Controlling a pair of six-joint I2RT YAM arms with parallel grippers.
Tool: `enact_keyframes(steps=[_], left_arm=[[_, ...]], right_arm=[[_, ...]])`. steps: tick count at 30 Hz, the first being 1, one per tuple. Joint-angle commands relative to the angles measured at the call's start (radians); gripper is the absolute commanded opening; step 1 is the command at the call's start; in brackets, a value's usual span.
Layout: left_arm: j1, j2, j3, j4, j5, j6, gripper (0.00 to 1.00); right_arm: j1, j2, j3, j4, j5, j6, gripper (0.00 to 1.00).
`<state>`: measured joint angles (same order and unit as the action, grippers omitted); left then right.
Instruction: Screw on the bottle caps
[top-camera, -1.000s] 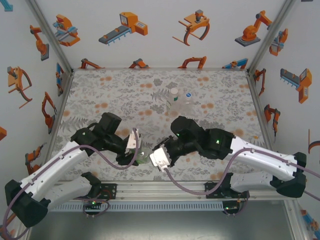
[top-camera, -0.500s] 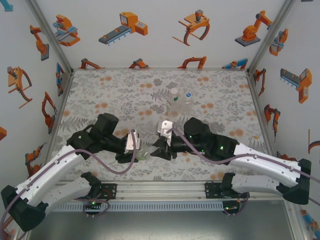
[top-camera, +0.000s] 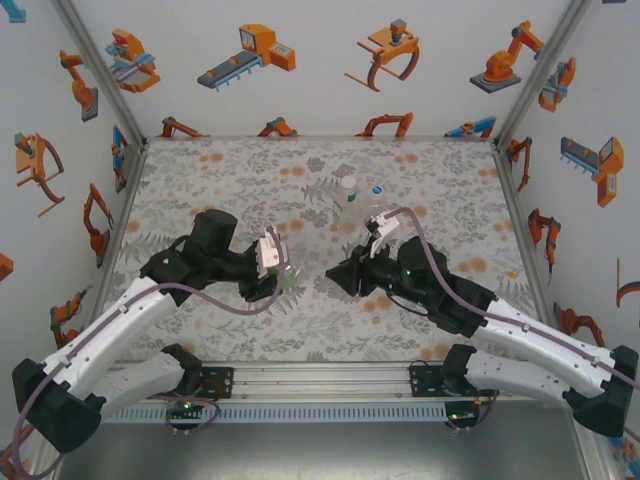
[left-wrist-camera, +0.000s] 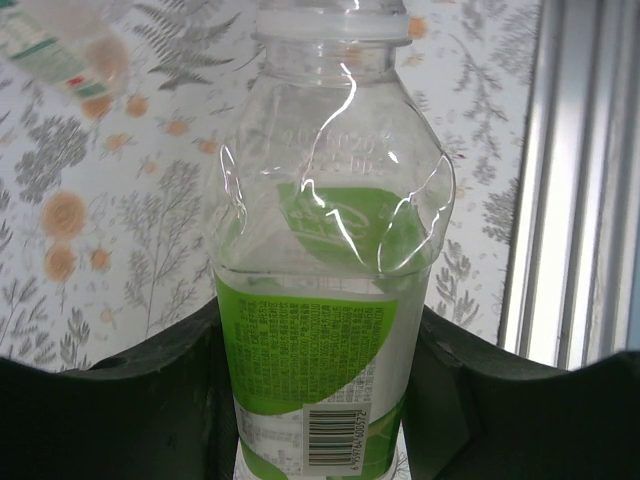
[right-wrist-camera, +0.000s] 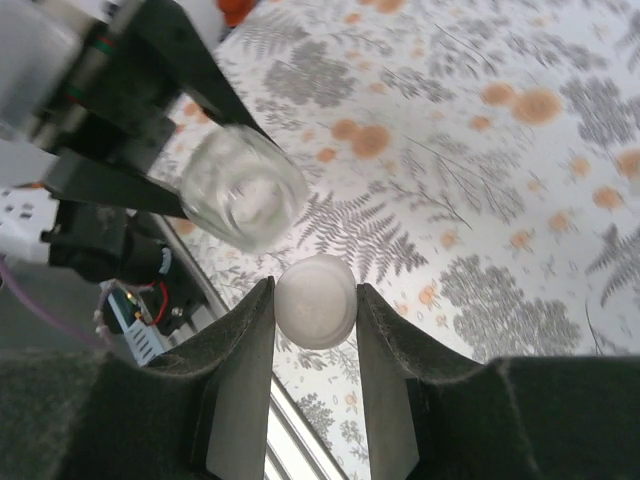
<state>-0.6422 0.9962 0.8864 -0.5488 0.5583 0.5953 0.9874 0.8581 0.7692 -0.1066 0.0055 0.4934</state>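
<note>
Green bottle (left-wrist-camera: 320, 300) clamped left, cap (right-wrist-camera: 316, 300) pinched — right

The left arm (top-camera: 125, 315) and the right arm (top-camera: 505, 325) bend inward, their hands facing each other and close together. The left hand (top-camera: 276, 272) is clamped around a bottle (left-wrist-camera: 325, 250). The right hand (top-camera: 343, 276) pinches a cap (right-wrist-camera: 316, 300) between its two fingers.

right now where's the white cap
In the right wrist view the white cap sits in the right pincer, beside the mouth of the green-labelled bottle.

table (top-camera: 200, 170) open at far left, bottles (top-camera: 348, 192) upright centre
</note>
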Motion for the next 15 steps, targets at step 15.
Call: enact_keyframes(steps=[15], left_arm=[[0.087, -0.002, 0.039, 0.118, -0.025, -0.215, 0.00]], right_arm=[[-0.105, 0.447, -0.006, -0.256, 0.085, 0.173, 0.04]])
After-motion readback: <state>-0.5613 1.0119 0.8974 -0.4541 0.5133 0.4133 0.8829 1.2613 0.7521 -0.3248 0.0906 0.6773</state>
